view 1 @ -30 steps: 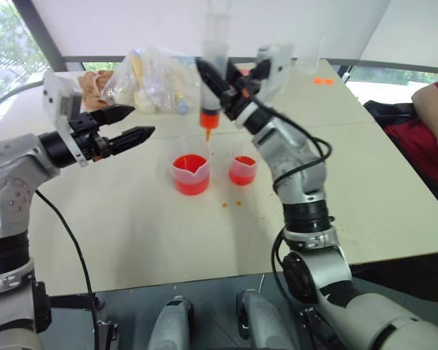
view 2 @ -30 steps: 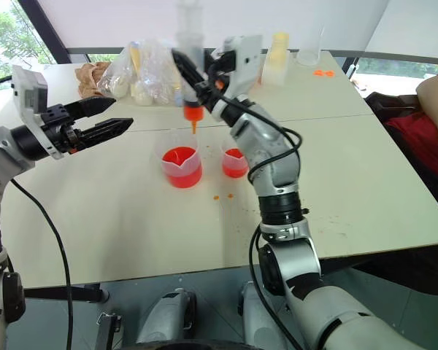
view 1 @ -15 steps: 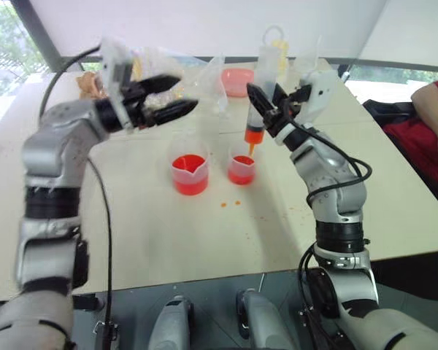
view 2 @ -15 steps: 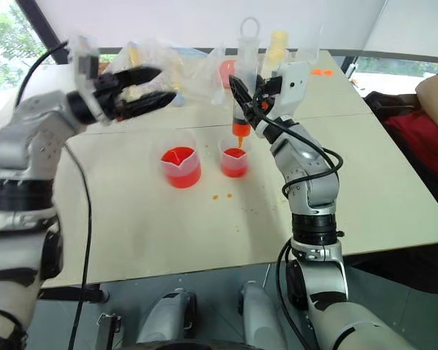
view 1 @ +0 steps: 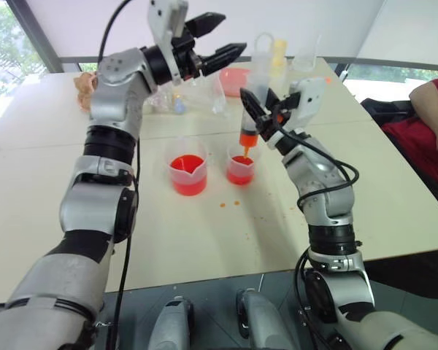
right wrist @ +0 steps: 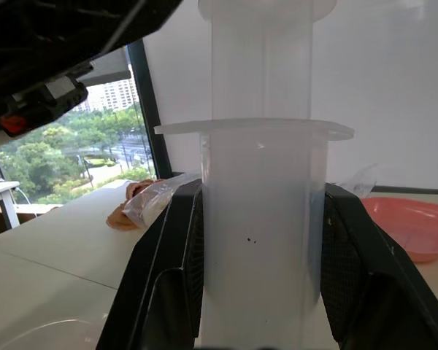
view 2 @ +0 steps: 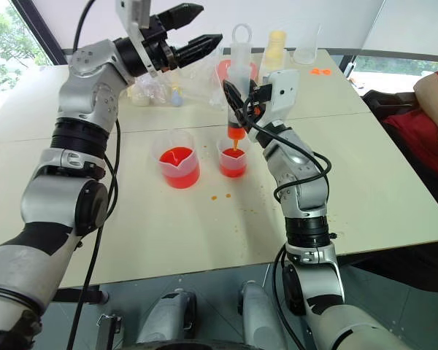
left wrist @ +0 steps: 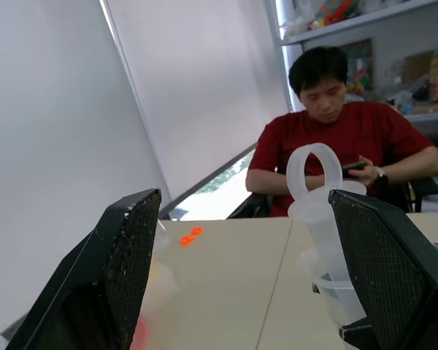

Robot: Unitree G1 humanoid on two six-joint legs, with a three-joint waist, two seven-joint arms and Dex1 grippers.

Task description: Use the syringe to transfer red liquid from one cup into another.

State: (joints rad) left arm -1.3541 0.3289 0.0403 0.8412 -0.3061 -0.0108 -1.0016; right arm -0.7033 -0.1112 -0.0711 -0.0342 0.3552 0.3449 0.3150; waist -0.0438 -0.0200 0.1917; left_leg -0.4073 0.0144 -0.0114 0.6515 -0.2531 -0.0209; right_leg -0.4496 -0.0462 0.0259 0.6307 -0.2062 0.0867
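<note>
Since the earlier frame, the left gripper has been raised from the left side of the table and carried toward the centre, and it is now held high, behind the cups and just beside the top of the syringe. Its two black fingers are spread wide apart and nothing is held between them. In the left wrist view, the white ring of the plunger is seen between these fingers, not touched by them, and a person in a red shirt is seen sitting behind the table.

The syringe has been shifted as well: it was above the larger beaker before, and now it is held upright over the smaller cup, with its orange tip just at the rim of this cup. The right gripper is closed on the syringe barrel, and in the right wrist view the clear tube is pinched between the two fingers.

Both cups stand side by side on the table, the beaker to the left of the cup, and red liquid is seen in each. Some red drops lie on the table in front of the smaller cup. At the far side of the table, plastic bags and a pink dish are placed.
</note>
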